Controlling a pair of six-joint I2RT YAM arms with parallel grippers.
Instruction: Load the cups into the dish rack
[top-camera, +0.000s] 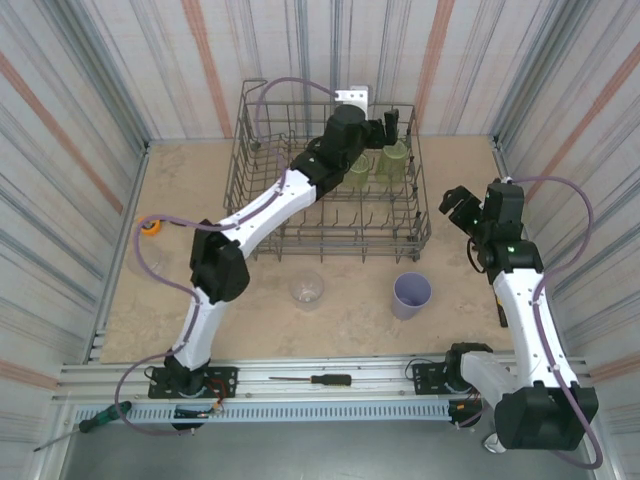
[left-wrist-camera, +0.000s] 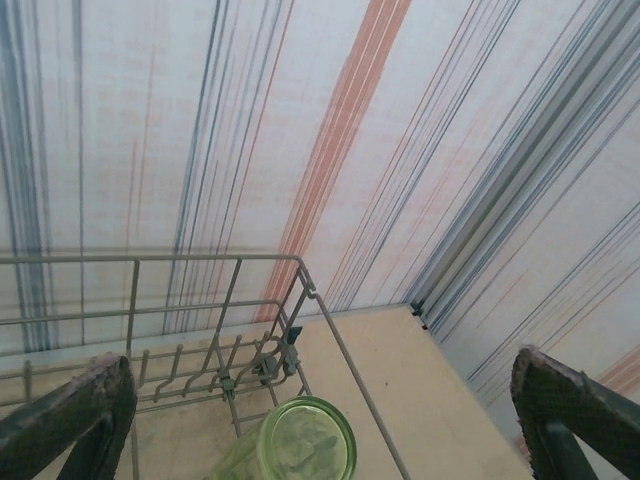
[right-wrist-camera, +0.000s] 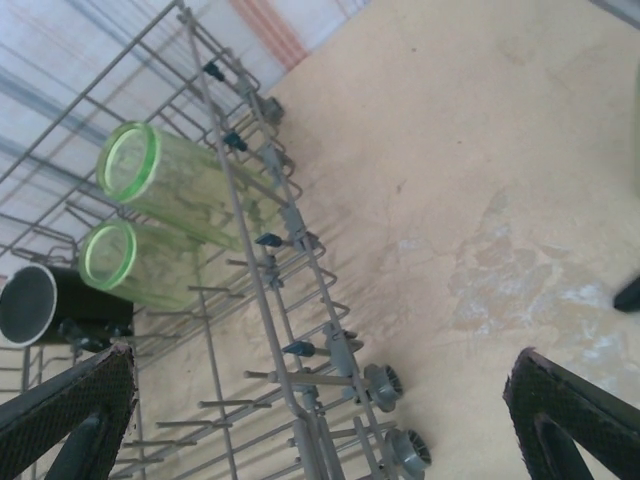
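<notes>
The grey wire dish rack (top-camera: 260, 215) stands at the back of the table. Two olive-green tumblers (top-camera: 360, 167) (top-camera: 393, 160) stand in its far right corner. My left gripper (top-camera: 388, 125) hovers over them, open and holding nothing. In the left wrist view one tumbler (left-wrist-camera: 305, 440) sits just below my open left gripper (left-wrist-camera: 320, 368). My right gripper (top-camera: 457, 207) is open beside the rack's right side, holding nothing. In the right wrist view my right gripper (right-wrist-camera: 320, 370) faces the rack (right-wrist-camera: 262, 290), both tumblers (right-wrist-camera: 190, 195) (right-wrist-camera: 150, 265) and a black mug (right-wrist-camera: 30, 305). A clear cup (top-camera: 307, 290) and a lavender cup (top-camera: 411, 295) stand on the table in front of the rack.
A black-handled screwdriver (top-camera: 315, 380) lies on the near rail and a green-handled one (top-camera: 100, 418) at the front left. An orange and yellow object (top-camera: 150, 226) sits by the left wall. Striped walls enclose the table on three sides.
</notes>
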